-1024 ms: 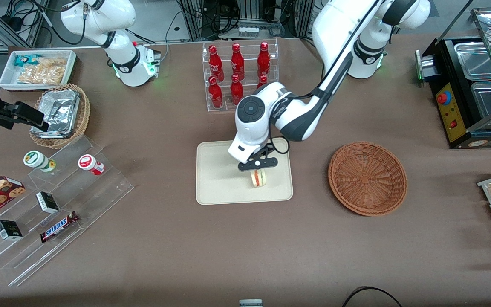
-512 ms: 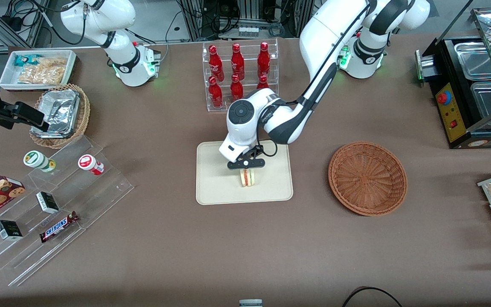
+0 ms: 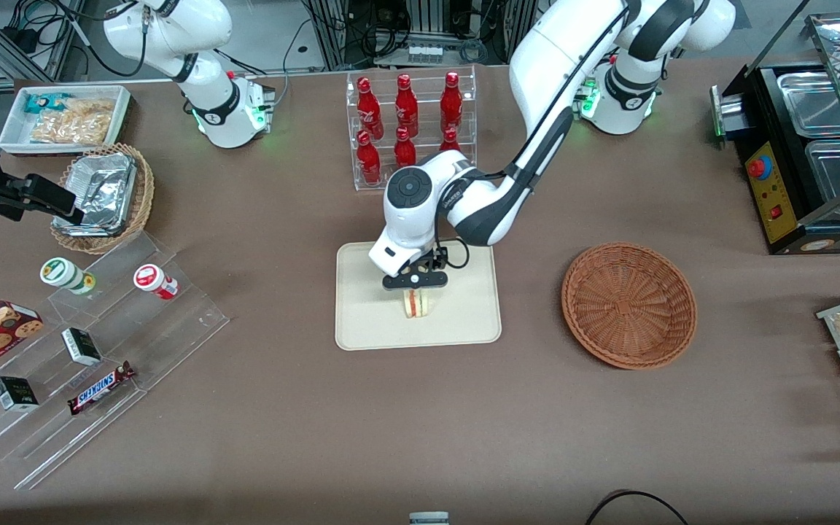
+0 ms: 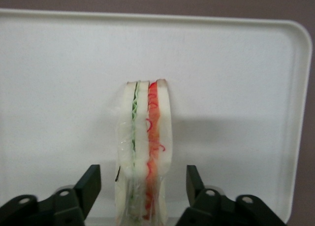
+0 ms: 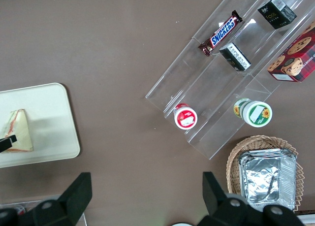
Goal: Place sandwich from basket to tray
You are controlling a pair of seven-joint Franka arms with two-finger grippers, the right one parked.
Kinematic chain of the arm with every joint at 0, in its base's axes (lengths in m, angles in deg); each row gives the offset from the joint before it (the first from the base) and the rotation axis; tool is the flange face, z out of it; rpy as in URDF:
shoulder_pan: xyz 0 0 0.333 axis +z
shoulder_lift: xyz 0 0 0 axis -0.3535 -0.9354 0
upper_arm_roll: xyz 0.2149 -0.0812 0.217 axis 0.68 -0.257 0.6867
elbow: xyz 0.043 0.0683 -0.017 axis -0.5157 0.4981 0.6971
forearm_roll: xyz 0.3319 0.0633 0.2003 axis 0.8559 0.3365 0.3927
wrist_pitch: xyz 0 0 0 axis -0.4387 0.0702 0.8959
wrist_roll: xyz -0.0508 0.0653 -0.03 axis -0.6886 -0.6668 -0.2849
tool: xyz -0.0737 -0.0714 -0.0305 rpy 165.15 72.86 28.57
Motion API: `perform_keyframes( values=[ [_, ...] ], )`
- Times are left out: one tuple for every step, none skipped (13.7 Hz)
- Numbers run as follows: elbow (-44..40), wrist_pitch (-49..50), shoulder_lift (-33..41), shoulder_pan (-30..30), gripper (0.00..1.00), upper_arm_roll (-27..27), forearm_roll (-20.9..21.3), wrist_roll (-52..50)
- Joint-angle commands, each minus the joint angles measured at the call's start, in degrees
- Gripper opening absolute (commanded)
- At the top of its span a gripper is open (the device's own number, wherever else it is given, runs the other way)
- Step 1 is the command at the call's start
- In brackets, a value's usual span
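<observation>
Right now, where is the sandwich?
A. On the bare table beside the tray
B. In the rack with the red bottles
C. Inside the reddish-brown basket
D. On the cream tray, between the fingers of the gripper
D. The sandwich stands on the tray with the gripper around it, each of the fingers apart from the bread; the basket holds nothing.

Light falls evenly from above, and the worktop (image 3: 281,408) shows only soft shadows; the left wrist view is rather dim, so the tray (image 4: 59,88) looks light grey; the gripper (image 4: 142,186) there is slightly blurred.
</observation>
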Motion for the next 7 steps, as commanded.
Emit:
perform_keyframes(
  values=[
    [2.52,2.09,5.82,0.85,1.0,1.27,0.26,-1.05],
    [4.1,3.32,8.88,1.91,1.0,1.27,0.17,-1.05],
    [6.21,4.9,12.48,3.31,1.0,1.27,-0.01,-1.05],
    [8.23,6.65,16.17,5.41,1.0,1.27,-0.1,-1.4],
    [10.07,8.76,19.78,7.0,1.0,1.27,-0.1,-2.36],
    [11.14,11.13,22.77,8.41,1.0,1.27,-0.19,-3.59],
    [11.24,14.2,25.41,10.43,1.0,1.27,-0.19,-4.39]
  ],
)
